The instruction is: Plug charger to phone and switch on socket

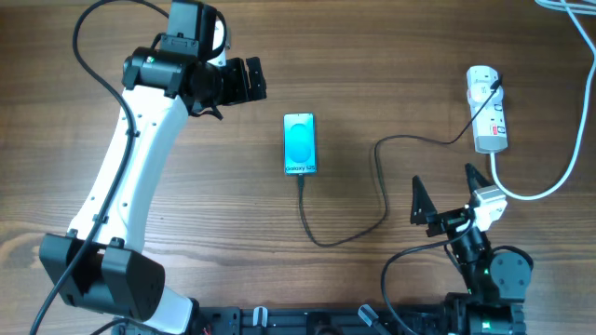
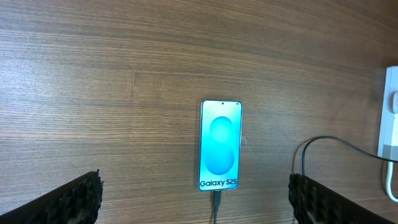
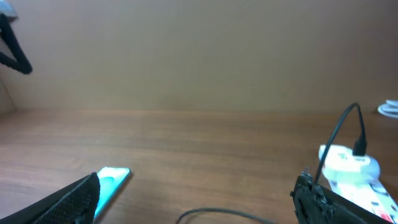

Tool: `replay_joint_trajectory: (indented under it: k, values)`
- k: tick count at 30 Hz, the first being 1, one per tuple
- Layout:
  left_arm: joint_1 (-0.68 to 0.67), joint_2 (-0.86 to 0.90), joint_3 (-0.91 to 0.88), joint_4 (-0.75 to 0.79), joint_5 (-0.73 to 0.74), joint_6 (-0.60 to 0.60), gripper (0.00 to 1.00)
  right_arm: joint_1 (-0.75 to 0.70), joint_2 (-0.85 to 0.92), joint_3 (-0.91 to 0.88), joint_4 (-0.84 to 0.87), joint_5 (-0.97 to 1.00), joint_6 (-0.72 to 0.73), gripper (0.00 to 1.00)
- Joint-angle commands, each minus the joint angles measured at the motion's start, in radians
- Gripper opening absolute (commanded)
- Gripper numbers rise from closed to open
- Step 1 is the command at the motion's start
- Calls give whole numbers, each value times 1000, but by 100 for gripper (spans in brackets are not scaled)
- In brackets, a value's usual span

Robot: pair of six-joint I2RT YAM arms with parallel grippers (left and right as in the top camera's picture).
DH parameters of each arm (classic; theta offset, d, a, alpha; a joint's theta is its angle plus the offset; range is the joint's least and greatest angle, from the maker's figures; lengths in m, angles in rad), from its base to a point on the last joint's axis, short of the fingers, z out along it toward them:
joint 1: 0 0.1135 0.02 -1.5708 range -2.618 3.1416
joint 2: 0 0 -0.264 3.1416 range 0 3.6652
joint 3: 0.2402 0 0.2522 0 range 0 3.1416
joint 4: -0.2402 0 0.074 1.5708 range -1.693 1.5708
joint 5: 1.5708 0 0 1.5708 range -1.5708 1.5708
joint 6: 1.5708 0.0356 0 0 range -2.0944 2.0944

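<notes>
Socket [image 1: 488, 110] sits ahead and to the right of the right gripper [image 1: 445, 189], long axis pointing away from base. Jaws spread, empty. Left gripper [image 1: 257, 79], also spread, is much farther.

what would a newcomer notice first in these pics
The phone, its screen bright cyan, glows at the middle of the wooden table. A thin black charger loops from its near end across to the white socket at the far right. The left gripper and the right gripper both stand open, touching nothing.
</notes>
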Motion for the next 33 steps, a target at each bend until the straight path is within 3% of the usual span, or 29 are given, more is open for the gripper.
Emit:
replay_joint_trajectory:
  k: [1, 33]
  values:
    - [-1, 6, -5, 1, -6, -5, 100, 8, -16, -10, 9, 47, -17, 100]
    - [-1, 6, -5, 1, -6, -5, 100, 8, -16, -9, -16, 141, -96, 100]
